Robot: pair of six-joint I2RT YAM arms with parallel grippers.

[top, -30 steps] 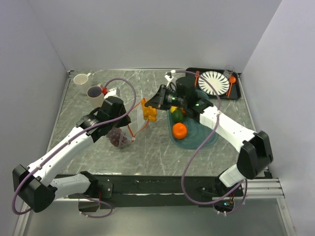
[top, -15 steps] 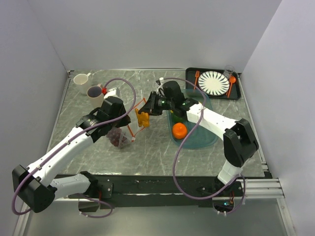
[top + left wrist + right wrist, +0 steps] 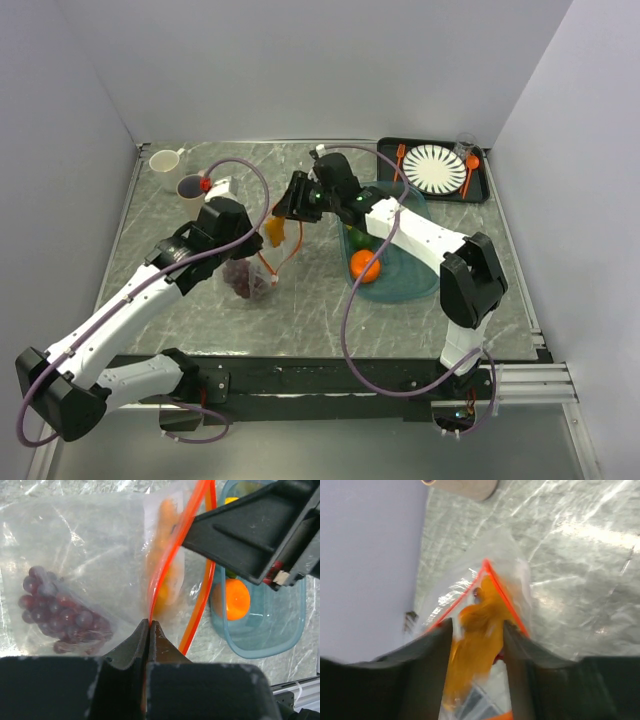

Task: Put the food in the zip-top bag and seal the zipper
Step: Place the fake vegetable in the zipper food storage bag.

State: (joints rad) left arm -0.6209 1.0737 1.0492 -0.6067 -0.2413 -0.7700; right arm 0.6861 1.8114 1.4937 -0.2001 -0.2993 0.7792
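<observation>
1. Grey marbled desk (image 3: 310, 320) sits between pale walls, and both arms reach out from its near edge.
2. Left of the desk's middle, the left gripper (image 3: 149, 625) has its jaws pressed tight together on the zipper (image 3: 504, 597). It pinches the thin orange-red strip and holds that side of the mouth up.
3. The clear bag (image 3: 85, 545) hangs and slumps from that grip, left of the middle. A dark purple bunch of grapes (image 3: 60, 612) lies in its bottom.
4. Just beyond, the right gripper (image 3: 476, 627) hangs over the bag's mouth with its jaws parted to a middling gap. A yellow-orange piece of food (image 3: 162, 575) sits between and below the fingertips, inside the mouth. It is blurred, so I cannot tell whether the fingers touch it.
5. Right of the middle lies a teal tray (image 3: 425, 285). An orange (image 3: 364, 266) sits toward its near end, with a green piece (image 3: 358, 238) just beyond it.
6. At the far right corner, a black tray (image 3: 480, 192) carries a striped plate (image 3: 434, 168). An orange fork (image 3: 400, 158) lies on the plate's left and an orange spoon (image 3: 470, 165) on its right.
7. At the far left corner stand a white cup (image 3: 165, 160) and, nearer, a mug (image 3: 192, 188).
</observation>
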